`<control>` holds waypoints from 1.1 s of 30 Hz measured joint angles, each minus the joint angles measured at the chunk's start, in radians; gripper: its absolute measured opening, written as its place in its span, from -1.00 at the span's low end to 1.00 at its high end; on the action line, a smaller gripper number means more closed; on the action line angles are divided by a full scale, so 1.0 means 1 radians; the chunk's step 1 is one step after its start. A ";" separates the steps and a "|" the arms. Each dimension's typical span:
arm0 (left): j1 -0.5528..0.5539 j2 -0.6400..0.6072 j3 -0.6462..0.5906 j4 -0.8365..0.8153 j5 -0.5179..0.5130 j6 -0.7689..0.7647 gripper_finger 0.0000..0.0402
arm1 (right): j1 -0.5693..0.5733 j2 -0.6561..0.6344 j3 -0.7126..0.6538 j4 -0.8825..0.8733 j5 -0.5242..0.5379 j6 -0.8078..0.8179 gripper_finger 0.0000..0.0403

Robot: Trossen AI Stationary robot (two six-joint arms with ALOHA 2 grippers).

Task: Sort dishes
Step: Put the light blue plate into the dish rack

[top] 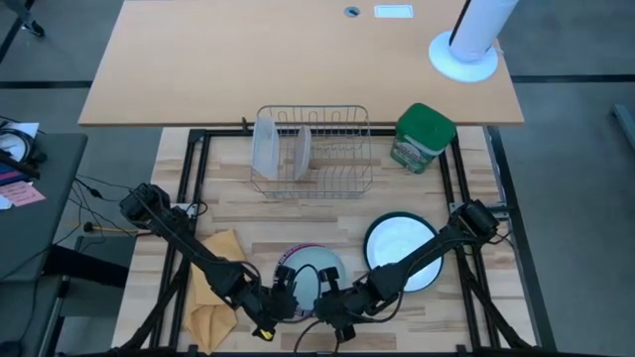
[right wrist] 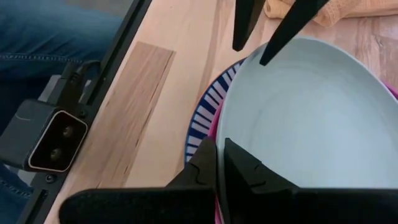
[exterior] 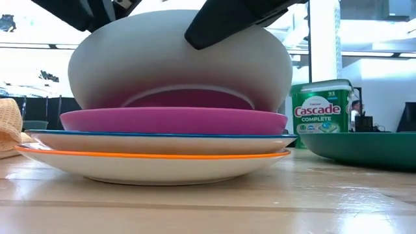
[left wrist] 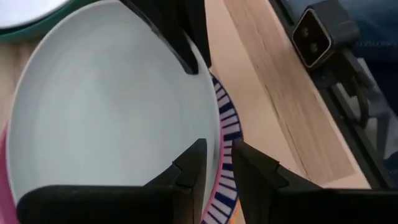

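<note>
A small grey plate [top: 316, 270] tops a stack near the table's near edge. Its near rim is raised, so its underside [exterior: 182, 65] shows in the low view. Under it lie a magenta-pink plate [exterior: 175, 121], a blue-striped patterned plate [exterior: 162, 142] and an orange-rimmed one [exterior: 156, 166]. My left gripper [top: 291, 295] and my right gripper [top: 324, 296] are both at the grey plate's near rim, side by side, the right shut on it, the left part open around it. The larger white plate with the green rim [top: 400, 253] lies flat on the table to the right. My left gripper has the grey plate's near rim [left wrist: 217, 146] between its two fingers, one over the plate's inside and one outside it. The fingers come from the table's near left. A sliver of the striped plate shows beside the outer finger [left wrist: 249, 177]. My right gripper pinches the grey plate's near rim [right wrist: 221, 134] between its two fingers, one above the inside and one under it. The fingers come from the near right, slanting. The plate is tilted, near rim up, its far part down on the magenta-pink plate.
A wire dish rack [top: 316, 149] at the far middle holds a frosted container [top: 265, 147] and an upright plate. A green canister [top: 423, 137] stands right of it. A yellow cloth [top: 218, 288] lies left of the stack. A small camera [left wrist: 317, 31] sits at the near edge.
</note>
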 joint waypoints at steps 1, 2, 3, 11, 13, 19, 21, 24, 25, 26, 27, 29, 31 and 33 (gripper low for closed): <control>0.000 0.000 0.000 0.001 -0.003 0.001 -0.65 | 0.000 0.000 0.000 0.001 0.000 0.000 -0.95; 0.000 0.000 0.000 0.003 -0.009 0.000 -0.65 | 0.000 0.000 0.000 0.001 0.000 0.000 -0.95; 0.000 0.000 0.000 0.003 -0.021 -0.004 -0.64 | 0.000 0.000 0.000 0.001 0.000 0.000 -0.95; 0.000 0.000 0.000 -0.001 -0.035 -0.011 -0.27 | 0.000 0.000 0.000 0.016 -0.001 -0.001 -0.95; 0.000 0.000 -0.001 -0.002 -0.036 -0.006 -0.16 | -0.001 0.000 0.000 0.016 -0.002 -0.001 -0.95; 0.007 0.001 -0.001 0.000 -0.063 0.019 -0.03 | -0.006 0.000 0.000 0.024 -0.003 -0.003 -0.95; 0.014 0.001 -0.001 -0.002 -0.071 0.014 -0.05 | -0.006 0.000 0.000 0.028 -0.003 -0.004 -0.95; 0.019 0.001 -0.001 -0.008 -0.056 0.011 -0.11 | -0.007 0.000 -0.001 0.033 -0.003 -0.007 -0.95; 0.019 0.001 -0.001 -0.009 -0.052 0.012 -0.14 | -0.009 0.000 -0.001 0.033 -0.003 -0.010 -0.95; 0.019 0.001 -0.001 -0.010 -0.048 0.016 -0.16 | -0.012 0.000 -0.001 0.035 -0.003 -0.013 -0.95; 0.019 0.001 -0.001 -0.010 -0.044 0.021 -0.19 | -0.012 0.000 -0.001 0.036 -0.003 -0.018 -0.95; 0.019 0.001 -0.001 -0.009 -0.038 0.028 -0.24 | -0.014 0.001 -0.001 0.039 -0.003 -0.019 -0.95; 0.020 0.001 -0.001 -0.008 -0.036 0.030 -0.30 | -0.016 0.001 -0.001 0.040 -0.003 -0.019 -0.95; 0.023 0.001 -0.001 -0.008 -0.034 0.031 -0.36 | -0.018 0.000 -0.001 0.040 -0.004 -0.019 -0.95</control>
